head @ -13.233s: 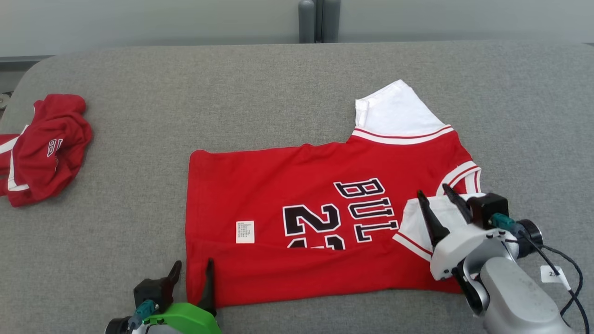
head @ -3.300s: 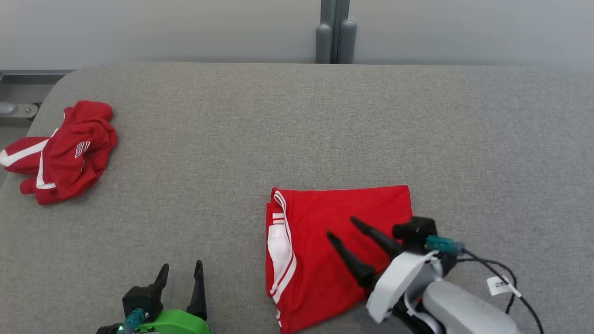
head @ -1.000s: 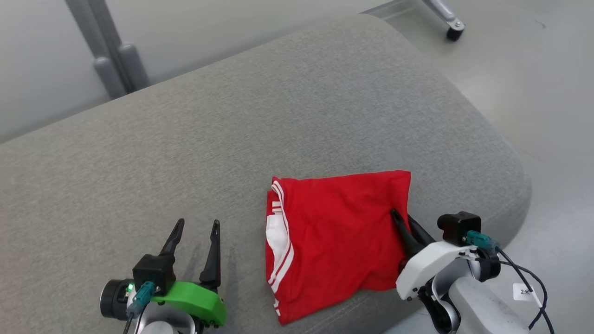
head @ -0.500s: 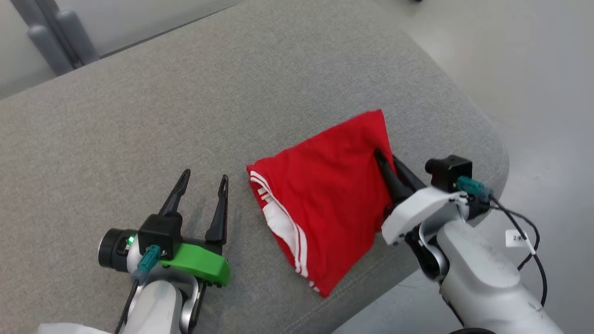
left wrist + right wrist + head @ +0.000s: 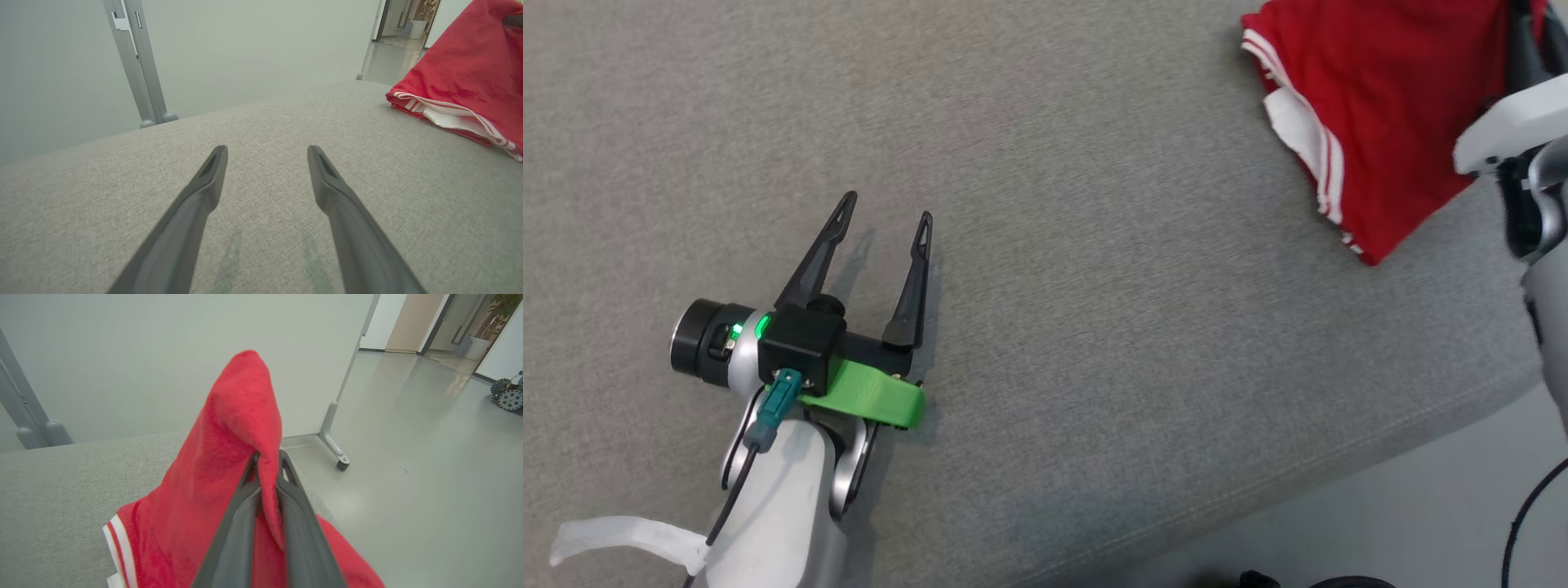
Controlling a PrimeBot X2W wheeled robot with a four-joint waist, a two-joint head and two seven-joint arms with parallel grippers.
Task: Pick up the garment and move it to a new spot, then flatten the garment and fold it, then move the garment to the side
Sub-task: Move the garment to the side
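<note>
Soft, floppy garment point(image 5: 1388, 98) — best held by its edge, where right gripper point(image 5: 267, 457) pinches it; left gripper point(image 5: 887, 206), well apart from it, gapes.

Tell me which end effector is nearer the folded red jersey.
Right. The right end effector is shut on the folded red jersey; the left end effector is open over the grey fabric cushion, apart from it.

Folded red garment point(image 5: 1372, 98), edge lifted
</note>
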